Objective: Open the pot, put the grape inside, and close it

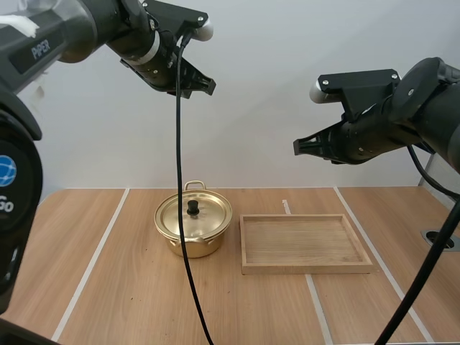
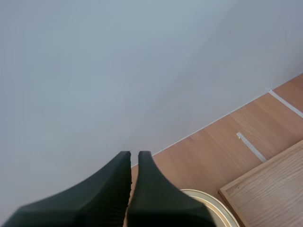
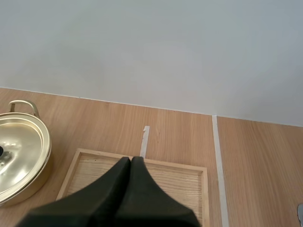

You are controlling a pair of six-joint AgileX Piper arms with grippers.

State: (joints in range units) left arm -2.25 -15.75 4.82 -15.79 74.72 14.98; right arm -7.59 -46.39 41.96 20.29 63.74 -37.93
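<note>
— Hovering where, the left gripper [image 1: 209, 87]?
— High above the gold pot [image 1: 189, 247], its fingers pressed together on nothing. It is likely parked clear of the lid [image 1: 207, 215], which sits on.
— And right of the pot?
— The wooden tray [image 1: 305, 268] lies just beside it. The right gripper [image 1: 296, 147] hangs well above, also closed and empty, probably waiting for the opening step.

The left arm [image 1: 43, 44] bears the word "PiPER".

Gold pot [image 1: 192, 228], black-knobbed lid [image 1: 193, 213], pale wooden tray [image 1: 305, 266].
</note>
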